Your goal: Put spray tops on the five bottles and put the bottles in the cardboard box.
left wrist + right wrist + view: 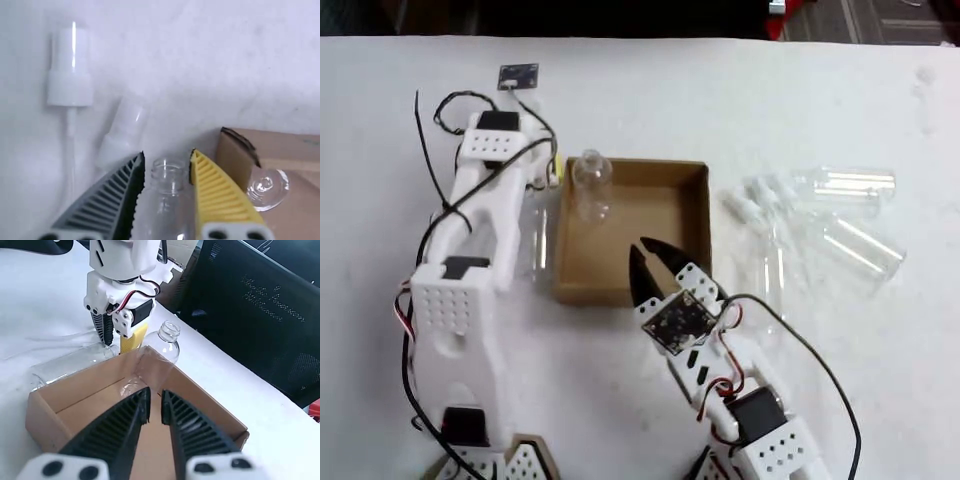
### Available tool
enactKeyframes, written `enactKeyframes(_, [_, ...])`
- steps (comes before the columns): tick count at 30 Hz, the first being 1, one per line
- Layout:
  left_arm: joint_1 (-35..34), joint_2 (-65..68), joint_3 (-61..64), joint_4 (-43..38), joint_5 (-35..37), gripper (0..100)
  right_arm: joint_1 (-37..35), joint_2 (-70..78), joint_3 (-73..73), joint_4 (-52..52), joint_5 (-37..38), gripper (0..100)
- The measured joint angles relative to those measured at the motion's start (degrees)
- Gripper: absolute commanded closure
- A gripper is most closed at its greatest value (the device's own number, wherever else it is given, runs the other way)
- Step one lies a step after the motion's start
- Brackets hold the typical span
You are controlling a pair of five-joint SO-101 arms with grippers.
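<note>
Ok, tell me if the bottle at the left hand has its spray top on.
Off. The bottle at the left hand shows a bare, open threaded neck; spray tops lie loose nearby.

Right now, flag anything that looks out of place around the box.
One bottle stands at one corner of the box with its neck open and no spray top on it, which is odd if it counts as packed. Spray tops lie loose on the table.

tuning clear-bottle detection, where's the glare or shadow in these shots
High view: bright streaks on the lying bottles. Left wrist view: a glare stripe on the spray top, a glint on the bottle at the cardboard box's corner.
</note>
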Motion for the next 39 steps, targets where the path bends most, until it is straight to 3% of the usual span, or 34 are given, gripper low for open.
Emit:
enactKeyframes(17, [0.0, 2.64, -0.44, 0.0, 0.0, 86, 0.0, 0.0, 0.0, 0.0, 0.0, 96.8])
enactKeyframes(22, [0.0, 2.64, -0.44, 0.0, 0.0, 98, 0.0, 0.0, 0.0, 0.0, 0.0, 96.8])
enactKeyframes(31, [0.0, 2.64, -0.44, 0.0, 0.0, 98, 0.0, 0.0, 0.0, 0.0, 0.0, 96.8])
enactKeyframes(39, [0.0, 2.55, -4.57, 6.07, 0.0, 97, 0.0, 0.0, 0.0, 0.0, 0.0, 96.9])
